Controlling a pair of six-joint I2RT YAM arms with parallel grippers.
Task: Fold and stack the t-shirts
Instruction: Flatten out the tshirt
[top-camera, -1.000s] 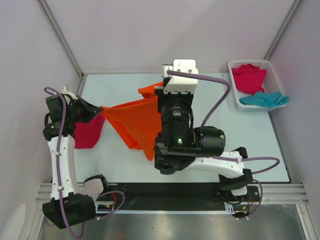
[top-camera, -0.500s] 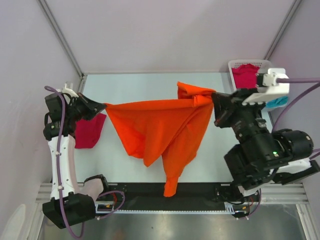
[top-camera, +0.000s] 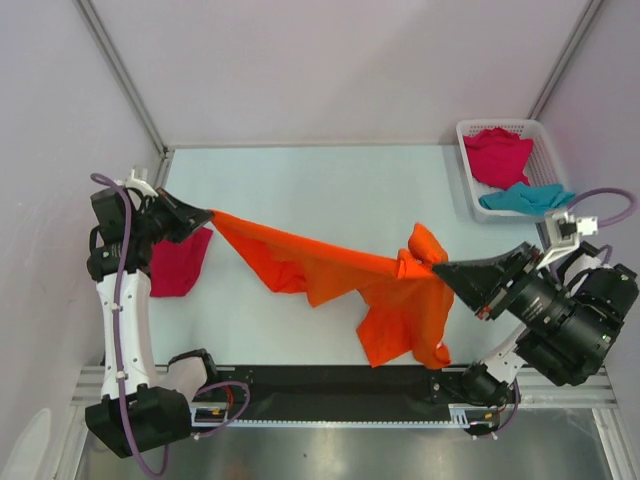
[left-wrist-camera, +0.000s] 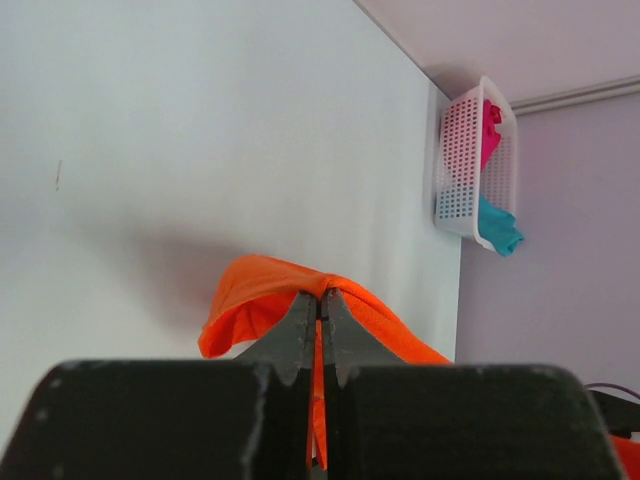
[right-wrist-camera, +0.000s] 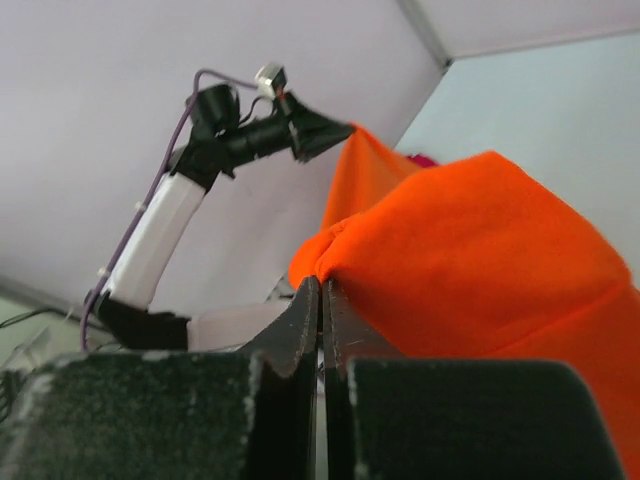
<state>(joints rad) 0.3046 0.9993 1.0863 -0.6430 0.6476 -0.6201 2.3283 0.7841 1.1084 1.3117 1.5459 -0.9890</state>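
Top external, rumpled orange t-shirt (top-camera: 335, 270), possibly taut, left gripper (top-camera: 207, 213), right gripper (top-camera: 438, 266) clamping it

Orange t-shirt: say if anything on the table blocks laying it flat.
Nothing visible in the middle of the table. A magenta t-shirt lies near the left gripper, where the orange t-shirt ends; the basket stands far right.
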